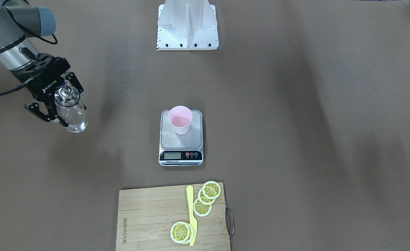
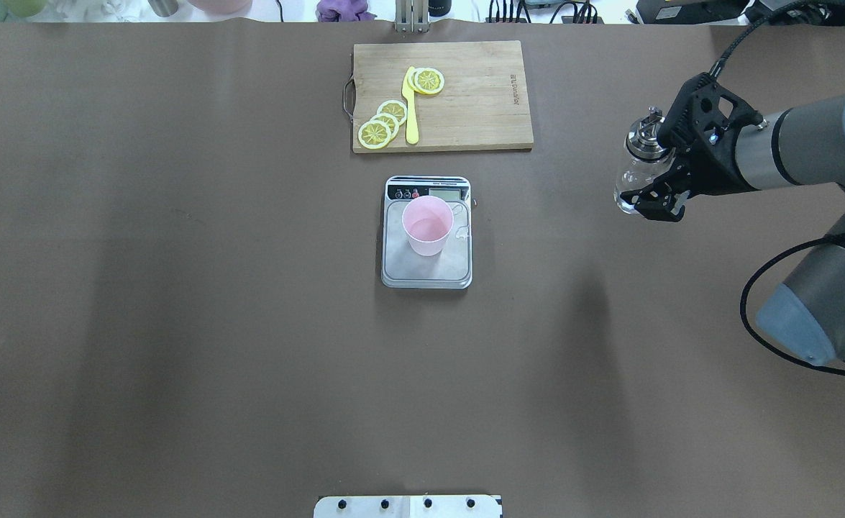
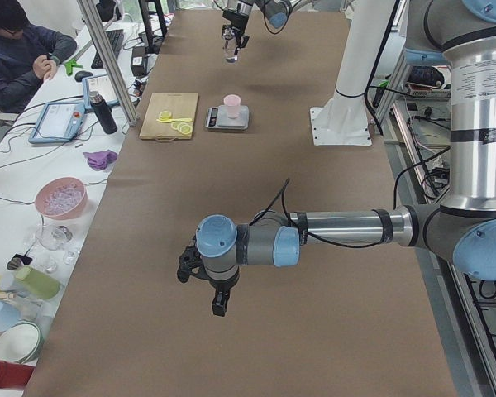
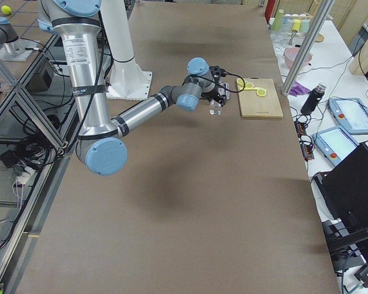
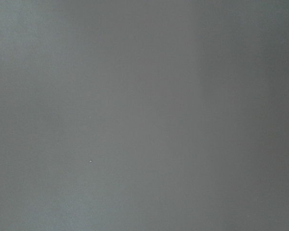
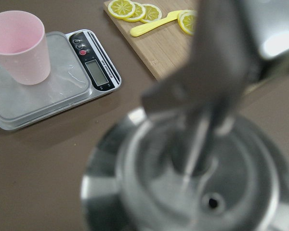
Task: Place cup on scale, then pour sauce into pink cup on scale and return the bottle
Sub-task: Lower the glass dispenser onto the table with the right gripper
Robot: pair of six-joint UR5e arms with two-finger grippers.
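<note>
The pale pink cup (image 1: 179, 120) stands upright on the steel platform of the scale (image 1: 188, 140), toward its back corner; it also shows in the overhead view (image 2: 427, 226) and the right wrist view (image 6: 20, 45). My right gripper (image 1: 71, 107) is shut on the glass bottle (image 1: 73, 116), holding it upright far to the scale's side, with clear sauce in its lower part. The bottle's silver pourer cap (image 6: 183, 183) fills the right wrist view. My left gripper (image 3: 219, 304) shows only in the exterior left view, low over the near table; it is open.
A wooden cutting board (image 2: 480, 108) with lemon slices (image 2: 382, 124) and a yellow knife (image 2: 410, 108) lies in front of the scale. Clear droplets (image 1: 170, 137) lie on the scale's platform. The robot's white base (image 1: 187, 26) stands at the table's edge.
</note>
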